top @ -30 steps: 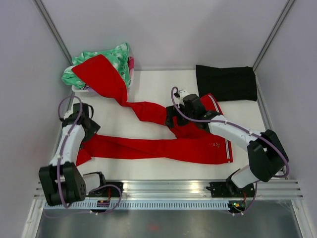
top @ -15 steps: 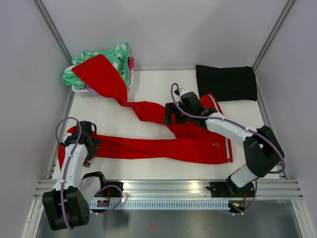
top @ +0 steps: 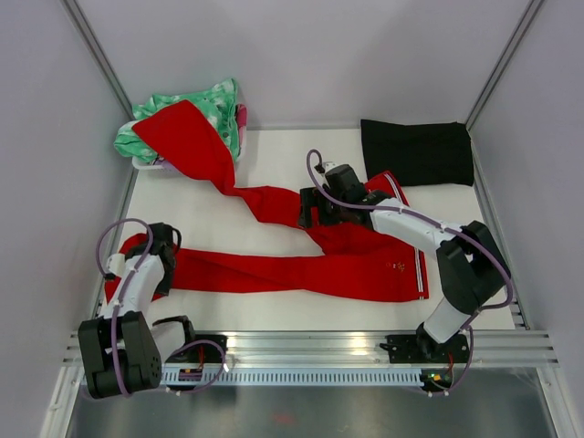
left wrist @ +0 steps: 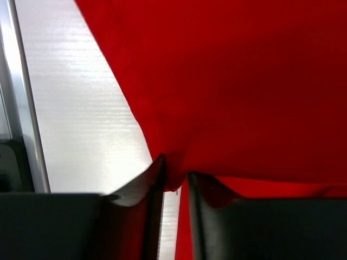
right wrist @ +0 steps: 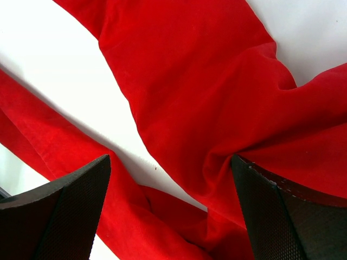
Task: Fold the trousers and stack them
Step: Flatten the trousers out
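Trousers (top: 301,271), bright red, white-striped waistband trim

Trousers (top: 301,271): left tool (top: 164,265) at near leg end, right tool (top: 310,210) over crotch, far leg atop green garment (top: 214,102).

And here the left arm (top: 137,283) is seen folded in tight above its base, the forearm angled up and slightly right. The left gripper (left wrist: 174,174) is held low, jaws drawn nearly together and pinched on an edge of the trousers (left wrist: 244,81). Over on the other side, the right arm (top: 415,230) is stretched out long, reaching up and leftward toward the middle. The right gripper (right wrist: 169,160) is pointed downward, jaws spread wide apart, poised over the cloth with no grip taken.
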Motion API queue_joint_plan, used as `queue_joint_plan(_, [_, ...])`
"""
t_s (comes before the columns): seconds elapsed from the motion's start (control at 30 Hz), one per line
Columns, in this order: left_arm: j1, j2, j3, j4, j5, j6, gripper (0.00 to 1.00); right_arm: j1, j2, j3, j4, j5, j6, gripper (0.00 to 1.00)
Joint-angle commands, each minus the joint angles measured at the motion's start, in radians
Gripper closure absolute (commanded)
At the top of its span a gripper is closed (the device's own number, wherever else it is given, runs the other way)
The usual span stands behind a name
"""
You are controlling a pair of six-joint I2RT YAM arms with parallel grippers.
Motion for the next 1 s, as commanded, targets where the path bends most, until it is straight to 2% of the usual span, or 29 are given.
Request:
queue_joint_plan(0.0, [0.007, 0.012, 0.011, 0.086, -0.04, 0.026, 0.77, 0.01, 0.006, 0.039, 0.009, -0.009, 0.017, 0.02])
queue_joint_plan(0.07, [0.007, 0.022, 0.02, 0.12, -0.047, 0.067, 0.96, 0.01, 0.004, 0.039, 0.0, 0.002, 0.018, 0.02])
queue_joint_plan(0.1, [0.007, 0.026, 0.042, 0.123, -0.069, 0.105, 0.98, 0.011, 0.002, 0.039, -0.006, 0.009, 0.015, 0.02])
queue_joint_plan(0.17, [0.007, 0.04, 0.083, 0.082, -0.095, 0.145, 0.98, 0.013, -0.005, 0.033, -0.008, 0.023, 0.014, 0.02])
queue_joint_plan(0.27, [0.007, 0.04, 0.224, -0.031, -0.12, 0.262, 0.98, 0.013, -0.008, 0.027, -0.008, 0.04, 0.014, 0.02])
queue_joint_plan(0.33, [0.007, 0.007, 0.301, -0.023, -0.114, 0.357, 0.98, 0.013, -0.001, 0.031, -0.005, 0.042, 0.015, 0.02])
queue_joint_plan(0.37, [0.007, -0.041, 0.338, 0.041, -0.086, 0.497, 0.98, 0.013, 0.002, 0.036, -0.003, 0.04, 0.02, 0.02])
queue_joint_plan(0.43, [0.008, -0.089, 0.381, 0.108, -0.04, 0.634, 0.98, 0.013, 0.009, 0.054, -0.002, 0.029, 0.026, 0.02])
queue_joint_plan(0.47, [0.007, -0.104, 0.405, 0.157, -0.005, 0.81, 0.98, 0.013, 0.009, 0.059, 0.0, 0.023, 0.03, 0.02])
queue_joint_plan(0.53, [0.007, -0.075, 0.544, 0.18, 0.037, 0.923, 0.98, 0.013, 0.012, 0.073, 0.003, 0.01, 0.029, 0.02])
queue_joint_plan(0.57, [0.007, -0.045, 0.595, 0.179, 0.046, 1.048, 0.98, 0.013, 0.01, 0.071, 0.002, 0.006, 0.018, 0.02])
queue_joint_plan(0.6, [0.007, 0.047, 0.713, 0.147, 0.045, 1.093, 0.98, 0.013, 0.004, 0.061, 0.0, 0.009, 0.011, 0.02])
queue_joint_plan(0.67, [0.007, 0.145, 0.851, 0.12, 0.052, 1.187, 0.98, 0.013, -0.004, 0.045, -0.008, 0.038, 0.001, 0.02])
queue_joint_plan(0.7, [0.007, 0.231, 0.878, 0.114, 0.029, 1.186, 0.98, 0.015, -0.013, 0.03, -0.011, 0.048, 0.001, 0.02])
queue_joint_plan(0.83, [0.028, 0.415, 0.967, 0.049, 0.054, 1.106, 0.98, 0.013, -0.059, -0.024, -0.014, 0.068, 0.023, 0.02])
queue_joint_plan(0.97, [0.083, 0.522, 0.955, 0.016, 0.13, 0.977, 0.98, 0.013, -0.116, -0.073, -0.032, 0.101, 0.032, 0.02])
